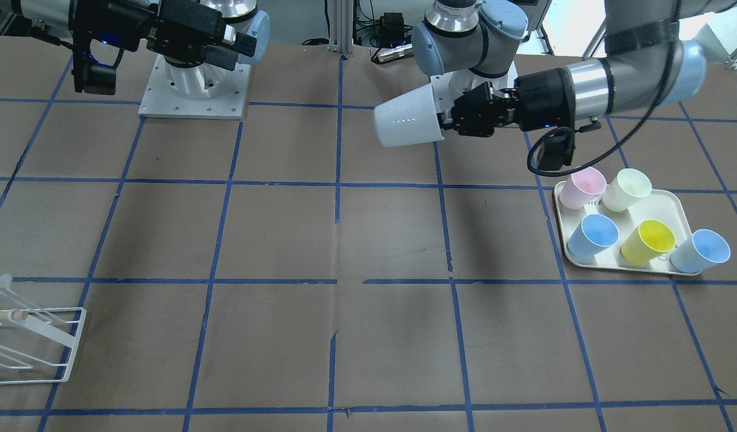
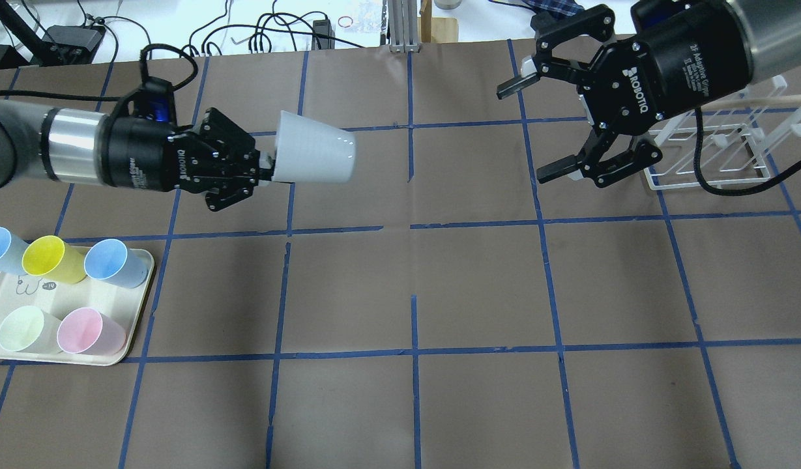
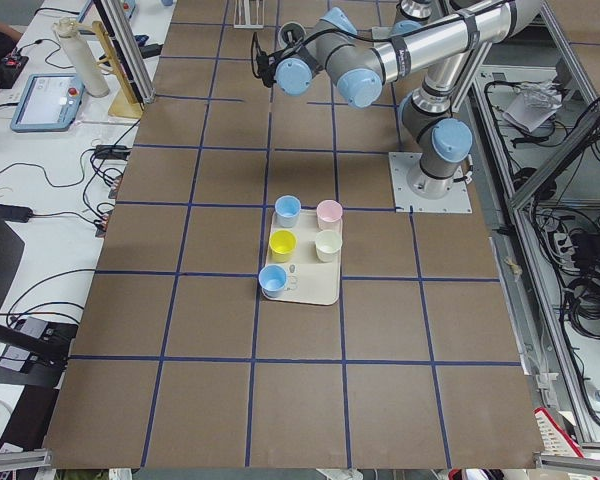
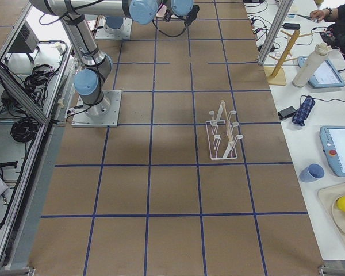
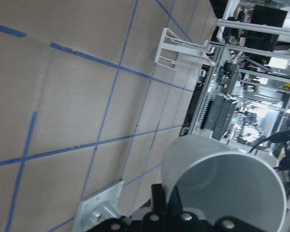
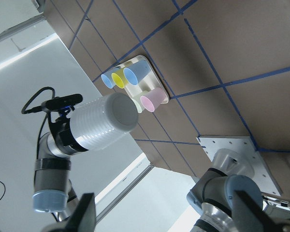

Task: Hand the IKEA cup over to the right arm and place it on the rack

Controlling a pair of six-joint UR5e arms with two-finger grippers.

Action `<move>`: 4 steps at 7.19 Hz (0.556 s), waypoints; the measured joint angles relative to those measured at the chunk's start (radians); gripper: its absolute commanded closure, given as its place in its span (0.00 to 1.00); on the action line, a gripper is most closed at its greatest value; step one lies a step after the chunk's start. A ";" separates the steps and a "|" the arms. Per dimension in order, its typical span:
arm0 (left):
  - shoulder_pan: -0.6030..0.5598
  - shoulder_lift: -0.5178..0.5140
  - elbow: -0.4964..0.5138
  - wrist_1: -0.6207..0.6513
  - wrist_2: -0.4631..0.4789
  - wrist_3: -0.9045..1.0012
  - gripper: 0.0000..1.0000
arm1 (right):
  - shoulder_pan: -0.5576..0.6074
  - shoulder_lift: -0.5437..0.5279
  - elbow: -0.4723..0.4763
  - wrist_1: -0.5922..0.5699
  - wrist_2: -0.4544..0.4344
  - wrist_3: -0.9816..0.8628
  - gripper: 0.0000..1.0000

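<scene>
My left gripper [image 2: 264, 170] is shut on the rim of the pale grey IKEA cup [image 2: 315, 156] and holds it sideways above the table, base pointing toward the right arm. The cup also shows in the front view [image 1: 407, 117] and in the left wrist view [image 5: 227, 183]. My right gripper [image 2: 527, 130] is open and empty, well apart from the cup and facing it. The right wrist view shows the cup's base [image 6: 104, 128] ahead of the spread fingers. The white wire rack [image 2: 713, 150] stands partly behind the right gripper and has nothing on it [image 1: 38, 336].
A cream tray [image 2: 139, 306] below the left arm holds two light blue cups, a yellow cup [image 2: 51, 259], a cream-green cup and a pink cup [image 2: 90, 331]. Brown paper with blue tape lines covers the table. Cables lie along the far edge.
</scene>
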 measured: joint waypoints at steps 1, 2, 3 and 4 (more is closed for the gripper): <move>-0.058 0.019 -0.053 -0.005 -0.120 -0.005 1.00 | 0.000 0.001 0.003 -0.003 0.028 0.001 0.00; -0.093 0.038 -0.113 -0.006 -0.227 -0.005 1.00 | -0.001 0.000 0.003 -0.013 0.032 -0.001 0.00; -0.114 0.060 -0.167 -0.006 -0.297 -0.003 1.00 | -0.002 -0.004 0.000 -0.026 0.029 -0.010 0.00; -0.139 0.082 -0.201 -0.005 -0.356 -0.007 1.00 | -0.002 -0.009 -0.001 -0.047 0.031 -0.030 0.00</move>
